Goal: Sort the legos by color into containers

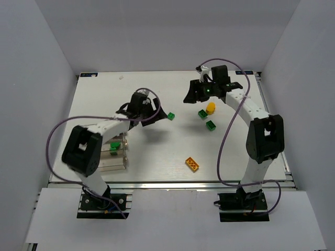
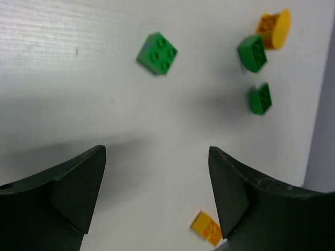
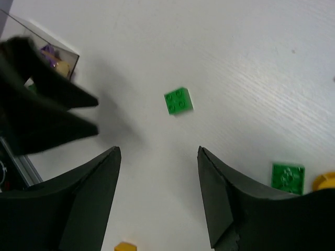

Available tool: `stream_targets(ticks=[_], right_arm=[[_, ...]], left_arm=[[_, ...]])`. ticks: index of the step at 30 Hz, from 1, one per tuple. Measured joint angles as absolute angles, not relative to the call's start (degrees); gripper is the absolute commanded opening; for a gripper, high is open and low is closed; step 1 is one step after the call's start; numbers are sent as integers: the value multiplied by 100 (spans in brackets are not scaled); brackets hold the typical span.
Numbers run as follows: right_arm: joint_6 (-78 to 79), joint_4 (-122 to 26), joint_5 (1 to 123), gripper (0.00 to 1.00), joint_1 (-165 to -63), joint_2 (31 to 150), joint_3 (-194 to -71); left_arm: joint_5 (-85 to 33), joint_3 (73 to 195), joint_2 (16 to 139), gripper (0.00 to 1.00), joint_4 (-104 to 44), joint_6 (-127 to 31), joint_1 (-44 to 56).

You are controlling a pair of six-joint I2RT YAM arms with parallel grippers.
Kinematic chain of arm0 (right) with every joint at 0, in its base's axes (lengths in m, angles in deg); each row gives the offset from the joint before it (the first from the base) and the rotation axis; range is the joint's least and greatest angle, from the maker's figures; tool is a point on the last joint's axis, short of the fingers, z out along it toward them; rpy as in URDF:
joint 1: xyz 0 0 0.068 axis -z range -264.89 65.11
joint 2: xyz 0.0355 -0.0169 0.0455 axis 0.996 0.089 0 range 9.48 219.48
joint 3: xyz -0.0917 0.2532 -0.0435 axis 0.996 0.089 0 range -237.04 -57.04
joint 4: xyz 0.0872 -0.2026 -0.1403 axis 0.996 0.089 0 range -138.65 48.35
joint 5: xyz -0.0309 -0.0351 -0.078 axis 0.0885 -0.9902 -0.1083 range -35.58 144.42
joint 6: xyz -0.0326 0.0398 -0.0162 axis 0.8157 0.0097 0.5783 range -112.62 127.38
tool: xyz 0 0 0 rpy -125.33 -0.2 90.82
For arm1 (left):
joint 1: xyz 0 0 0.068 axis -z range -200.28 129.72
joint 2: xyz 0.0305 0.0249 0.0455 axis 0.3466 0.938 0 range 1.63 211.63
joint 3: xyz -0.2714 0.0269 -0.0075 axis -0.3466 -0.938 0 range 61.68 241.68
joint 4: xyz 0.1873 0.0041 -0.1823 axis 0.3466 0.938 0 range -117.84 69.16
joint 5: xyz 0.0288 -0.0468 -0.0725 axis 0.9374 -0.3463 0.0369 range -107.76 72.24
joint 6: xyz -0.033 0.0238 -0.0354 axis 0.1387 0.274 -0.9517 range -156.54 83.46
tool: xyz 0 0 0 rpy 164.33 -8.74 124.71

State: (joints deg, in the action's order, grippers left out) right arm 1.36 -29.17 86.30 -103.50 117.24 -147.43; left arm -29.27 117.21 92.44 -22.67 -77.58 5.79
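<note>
Your left gripper [image 2: 156,157] stands wide and empty, with nothing between its fingers but bare table. The lone green brick [image 2: 157,53] lies straight ahead of it, almost on the centre line between the fingers and well clear of the tips. It is a square four-stud piece, so there is no long axis to line up with. What counts is that its sides sit at a slant to the fingers. I judge you will want a small wrist turn before closing, or the pads will meet corners.

Your right gripper [image 3: 158,154] is also spread wide and holds nothing. The same brick shows ahead of it too, but the top camera settles the matter: the brick lies just beside the left gripper's tips, while the right gripper hangs farther off. So the left arm is the nearer one for this piece.

The right gripper has closer work of its own — a second green brick [image 1: 202,113] and a yellow block [image 1: 211,107] lie just on its near side.

The containers [image 1: 123,163] sit behind the left gripper, under that arm, with green pieces already in one.
</note>
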Motion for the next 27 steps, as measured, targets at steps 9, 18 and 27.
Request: stream_targets(ticks=[9,18,27], right_arm=[[324,-2722,8729,66,-9699,10894,-13819],[239,-2757,8820,65,-9386,10679,-13552],[173,-2764,8921,64,-9207,10679,-13484]], left_arm=[[-1847,15516,12337,89,-190,-8202,944],[-918,17627,13633,82,1600,-8044,1444],[-331,17992,13902,37,2339,-7802,1770]])
